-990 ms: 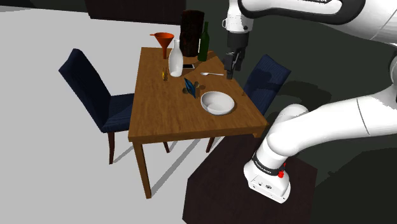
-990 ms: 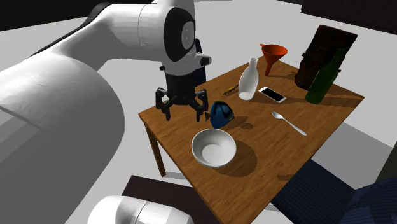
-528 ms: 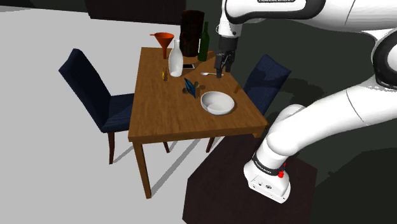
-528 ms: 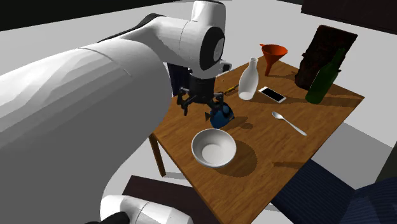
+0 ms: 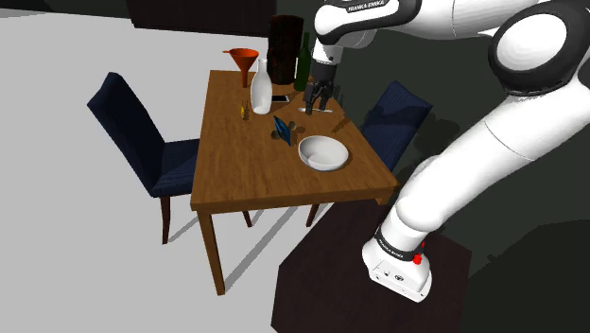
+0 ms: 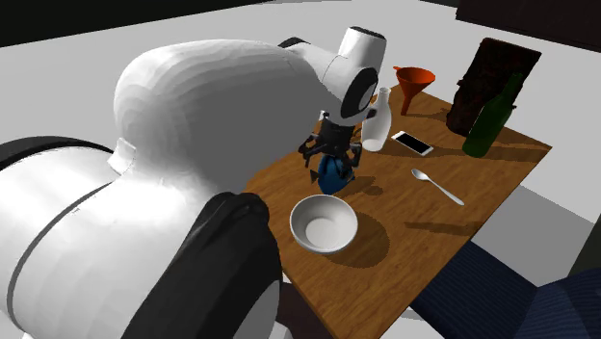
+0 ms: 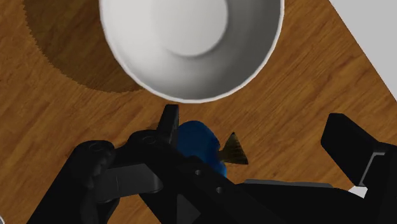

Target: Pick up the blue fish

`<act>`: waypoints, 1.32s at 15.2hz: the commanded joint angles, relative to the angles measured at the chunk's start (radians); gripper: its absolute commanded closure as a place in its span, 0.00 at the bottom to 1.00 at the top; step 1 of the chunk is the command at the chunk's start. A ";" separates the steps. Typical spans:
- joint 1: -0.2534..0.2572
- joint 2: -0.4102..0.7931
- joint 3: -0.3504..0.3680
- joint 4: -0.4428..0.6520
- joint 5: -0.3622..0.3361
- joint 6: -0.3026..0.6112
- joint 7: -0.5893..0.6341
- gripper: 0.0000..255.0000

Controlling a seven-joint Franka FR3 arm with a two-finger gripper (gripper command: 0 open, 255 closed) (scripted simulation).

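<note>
The blue fish (image 5: 281,128) with a brown tail stands upright near the middle of the wooden table (image 5: 236,161), just beyond the white bowl (image 5: 323,151). My black gripper (image 6: 330,157) hangs open right above the fish (image 6: 335,176), not touching it. In the wrist view the fish (image 7: 197,141) lies between the spread fingers, close against one finger (image 7: 168,122) and far from the other, with the bowl (image 7: 191,44) beyond it. In the shoulder view the gripper (image 5: 319,100) hovers over the table's far side.
A white bottle (image 6: 376,120), an orange funnel (image 6: 414,82), a phone (image 6: 412,143), a spoon (image 6: 438,186), a green bottle (image 6: 489,120) and a dark tall block (image 6: 482,82) crowd the table's far end. Blue chairs (image 5: 142,142) (image 5: 392,113) flank the table.
The gripper has travelled from beside the table's edge to a spot over the fish, staying open. The fish, the bowl and the other things have not moved.
</note>
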 commanded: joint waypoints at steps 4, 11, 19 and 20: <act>-0.008 0.192 -0.067 0.105 0.118 0.073 -0.100 0.00; -0.056 0.482 -0.109 0.313 0.331 0.095 -0.240 0.00; -0.109 0.653 -0.095 0.422 0.450 0.116 -0.311 0.00; -0.109 0.659 -0.093 0.417 0.454 0.126 -0.317 0.00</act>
